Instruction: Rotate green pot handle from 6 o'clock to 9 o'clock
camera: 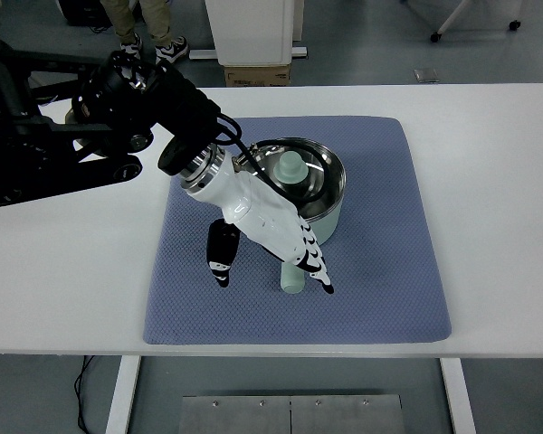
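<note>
The green pot (324,185) sits on a blue-grey mat (380,271) in the middle of the white bench (498,181), lid on, with a pale green knob (292,167) at the lid's centre. Its handle (292,276) sticks out toward the near edge of the bench, roughly the 6 o'clock position, so the turn has not yet been made.

The left hand (267,231) reaches in from the left, over the pot's near-left side. Its fingers (312,262) are extended and fairly straight, lying across the handle, while the thumb (220,258) hangs apart to the left over the mat. The hand looks loosely spread rather than closed; whether the fingers actually touch the handle cannot be told from this angle. The right arm is not visible.

The pot looks like rigid metal with a smooth enamel finish, probably moderately heavy with the lid on. The textured mat likely grips the base, so the pot should pivot rather than slide if pushed. The handle is stiff and gives the best leverage near its free end; pushing there, sideways toward the left, should swing it to 9 o'clock. The smooth handle could slip under straight fingers, and the lid may rattle or shift if the push is abrupt
</note>
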Robot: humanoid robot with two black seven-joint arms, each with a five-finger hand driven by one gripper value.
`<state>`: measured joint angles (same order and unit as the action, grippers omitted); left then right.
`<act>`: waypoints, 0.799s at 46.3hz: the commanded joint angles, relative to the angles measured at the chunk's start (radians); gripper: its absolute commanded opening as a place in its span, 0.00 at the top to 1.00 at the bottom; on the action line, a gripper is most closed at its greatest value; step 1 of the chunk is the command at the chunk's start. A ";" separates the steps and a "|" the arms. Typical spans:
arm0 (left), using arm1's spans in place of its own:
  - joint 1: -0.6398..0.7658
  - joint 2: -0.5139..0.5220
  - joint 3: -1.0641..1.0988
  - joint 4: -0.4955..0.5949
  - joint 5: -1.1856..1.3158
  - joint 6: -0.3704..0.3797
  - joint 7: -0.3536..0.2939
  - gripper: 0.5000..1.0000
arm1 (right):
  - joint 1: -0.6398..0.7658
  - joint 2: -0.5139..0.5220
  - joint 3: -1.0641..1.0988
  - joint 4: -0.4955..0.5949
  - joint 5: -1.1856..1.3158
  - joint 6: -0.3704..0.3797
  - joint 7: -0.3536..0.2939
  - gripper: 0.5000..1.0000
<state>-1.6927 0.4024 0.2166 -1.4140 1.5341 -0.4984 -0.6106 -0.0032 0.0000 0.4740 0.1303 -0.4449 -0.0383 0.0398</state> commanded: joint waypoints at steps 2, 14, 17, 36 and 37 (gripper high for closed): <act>0.001 -0.022 0.007 0.010 0.003 0.000 0.000 0.00 | 0.000 0.000 0.000 0.000 0.000 0.001 0.000 0.00; 0.005 -0.063 0.012 0.018 0.096 0.001 0.000 0.00 | 0.000 0.000 0.000 0.000 0.000 0.000 0.000 0.00; 0.005 -0.063 0.012 0.018 0.115 0.001 0.000 0.00 | 0.000 0.000 0.000 0.000 0.000 0.000 0.000 0.00; -0.016 -0.108 0.061 0.017 0.143 0.004 0.000 0.00 | 0.000 0.000 0.000 0.000 0.000 0.000 0.000 0.00; -0.018 -0.111 0.063 0.017 0.143 0.004 0.000 0.00 | 0.000 0.000 0.000 0.000 0.000 0.001 0.000 0.00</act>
<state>-1.7051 0.2989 0.2774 -1.3974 1.6768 -0.4946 -0.6107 -0.0031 0.0000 0.4740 0.1303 -0.4449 -0.0377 0.0398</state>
